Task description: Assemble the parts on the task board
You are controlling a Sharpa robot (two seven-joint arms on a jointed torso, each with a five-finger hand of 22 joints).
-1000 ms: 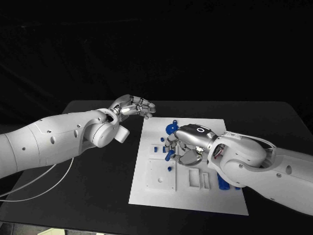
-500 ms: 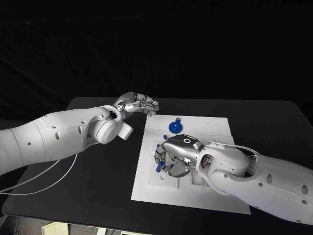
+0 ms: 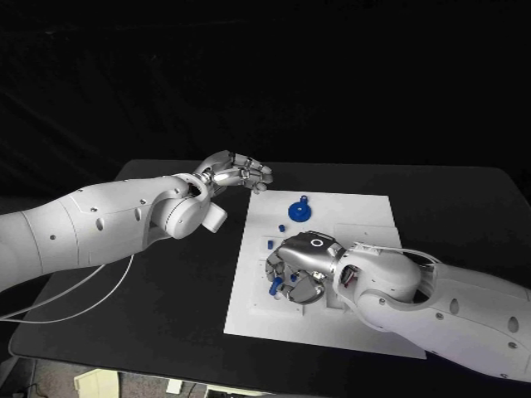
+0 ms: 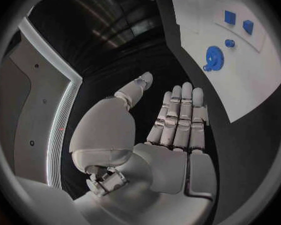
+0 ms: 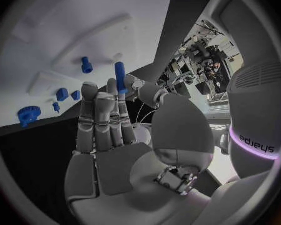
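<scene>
The white task board (image 3: 362, 207) lies in the middle of the black table. My right hand (image 3: 299, 274) hovers over the board's near left part and pinches a slim blue peg (image 3: 275, 286) (image 5: 120, 77) between thumb and fingertips (image 5: 113, 87). A blue gear (image 3: 298, 212) (image 4: 212, 58) (image 5: 28, 115) stands at the board's far end, with small blue parts (image 3: 270, 245) (image 5: 86, 65) between it and the hand. My left hand (image 3: 236, 172) (image 4: 178, 120) is held above the table just off the board's far left corner, fingers straight, holding nothing.
Two square blue parts (image 4: 230, 17) sit on the board's left side. White recesses and raised blocks (image 5: 90, 40) mark the board. Bare black table (image 3: 158, 290) stretches left of the board, and a white cable (image 3: 75, 298) trails under my left arm.
My right hand has moved with the peg from the board's middle toward its near left part. The left hand has stayed about where it was.
</scene>
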